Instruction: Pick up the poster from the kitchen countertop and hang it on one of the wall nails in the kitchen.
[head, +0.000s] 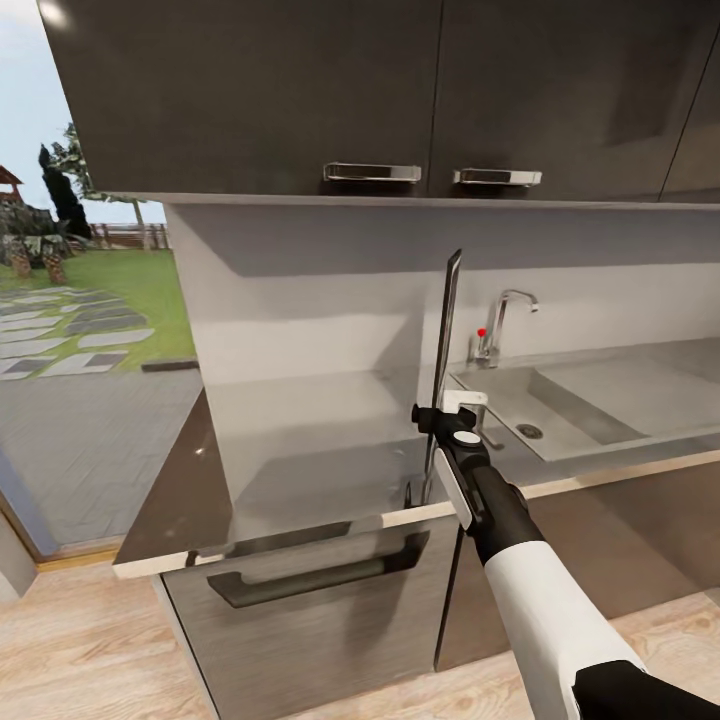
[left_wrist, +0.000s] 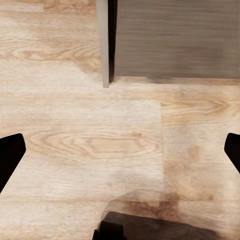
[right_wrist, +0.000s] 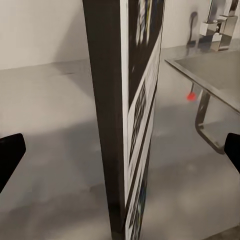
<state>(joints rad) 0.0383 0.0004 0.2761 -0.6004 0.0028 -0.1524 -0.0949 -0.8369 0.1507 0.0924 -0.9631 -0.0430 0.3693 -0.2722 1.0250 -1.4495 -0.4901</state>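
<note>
From my head camera I look forward and down at the kitchen countertop (head: 330, 430), close in, with upper cabinets (head: 400, 90) overhead, a window onto a garden (head: 90, 290) far left, and the sink (head: 560, 400) and tap (head: 500, 325) to the right. My right wrist camera sits low over that same worktop, very near the poster (right_wrist: 127, 115) seen edge-on; it shares the poster (head: 446, 345), sink and tap with the head view. My left wrist camera faces down at the wooden floor (left_wrist: 90, 145) beside a lower cabinet (left_wrist: 175, 37).
</note>
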